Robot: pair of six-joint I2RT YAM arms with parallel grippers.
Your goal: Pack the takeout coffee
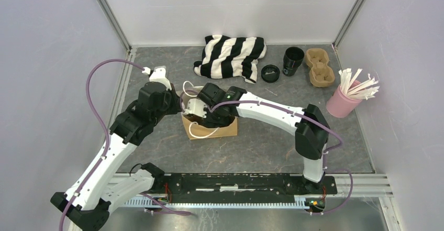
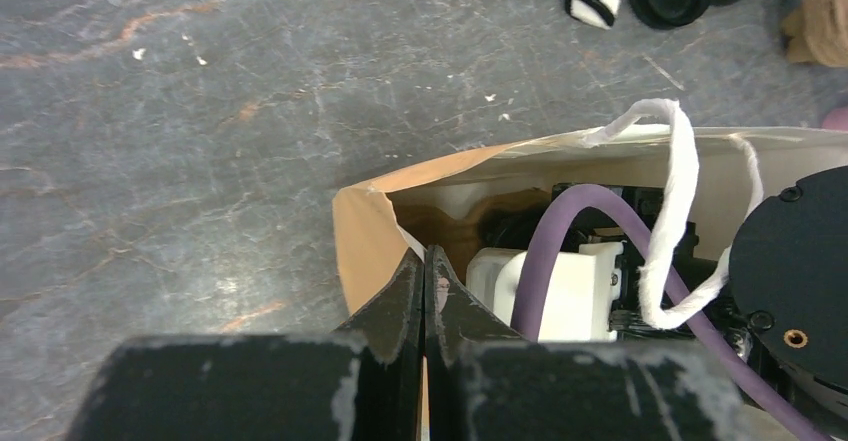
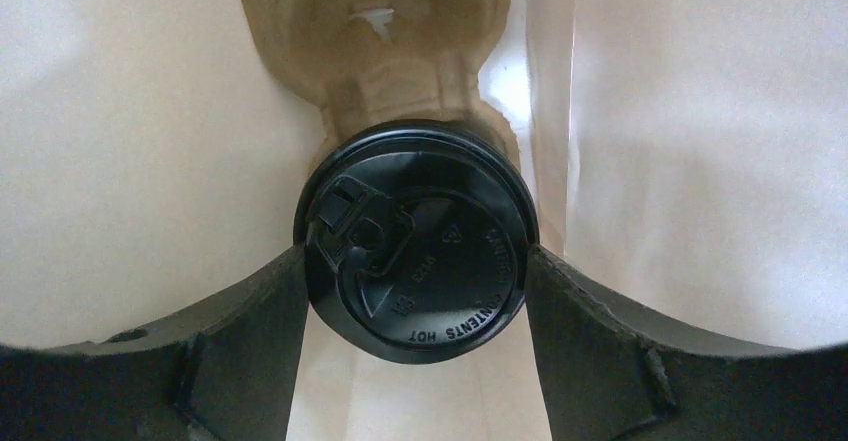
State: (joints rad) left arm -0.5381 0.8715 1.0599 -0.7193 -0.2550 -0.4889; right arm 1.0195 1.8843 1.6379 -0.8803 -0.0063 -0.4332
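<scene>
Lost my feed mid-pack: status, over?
Left gripper shut on paper bag rim. Right gripper gripping takeout coffee inside bag. Pulp cup carrier beyond it, no blocker seen.

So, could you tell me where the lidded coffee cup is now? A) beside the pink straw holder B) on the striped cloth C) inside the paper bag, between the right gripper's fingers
C: the right wrist view shows the takeout coffee flanked by the right gripper, paper bag walls around.
</scene>
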